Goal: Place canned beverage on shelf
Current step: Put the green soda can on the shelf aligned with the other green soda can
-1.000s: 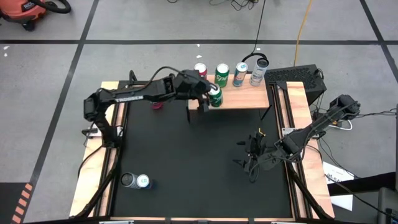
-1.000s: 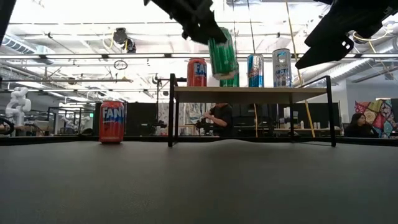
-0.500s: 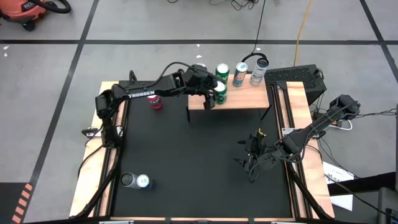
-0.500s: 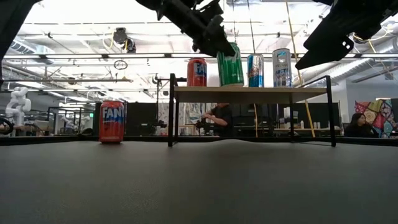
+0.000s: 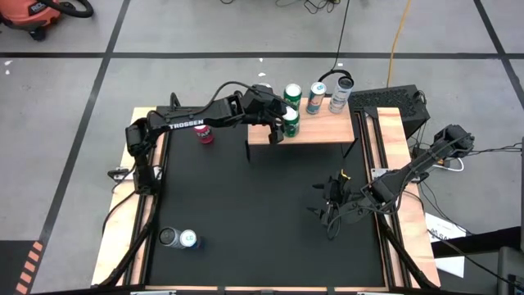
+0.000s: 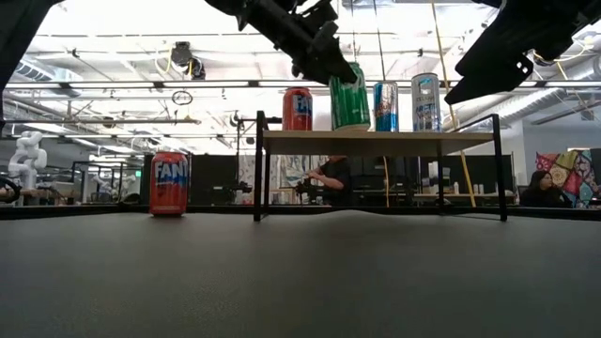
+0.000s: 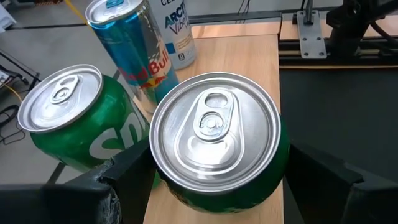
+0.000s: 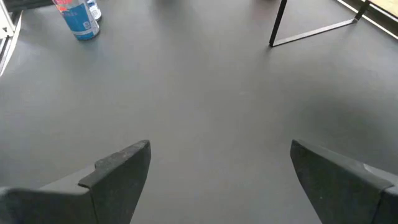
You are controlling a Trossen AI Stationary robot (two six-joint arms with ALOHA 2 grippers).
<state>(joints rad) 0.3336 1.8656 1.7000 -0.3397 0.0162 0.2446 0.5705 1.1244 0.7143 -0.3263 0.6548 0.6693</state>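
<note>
My left gripper is shut on a green can at the near edge of the light-wood shelf, at its left end. The wrist view shows the can's silver top. Behind it on the shelf stand a red can, a second green can, a blue can and a white can, each on its base. My right gripper is open and empty over the black mat at the right. My left gripper pinches the green can's side wall just below the top rim between its two fingers, one on each side. The fingers slant down from the table's left. The can stands upright with its base at the shelf top.
A red Fanta can stands on the mat left of the shelf. Two more cans stand at the mat's near left corner. The shelf's thin black legs reach down to the mat. Wooden rails frame the mat.
My left gripper has carried the green can a little to the right and down. The can was tilted and above the shelf top; it has come upright with its base at the plank. Nothing has moved in the last half second.
</note>
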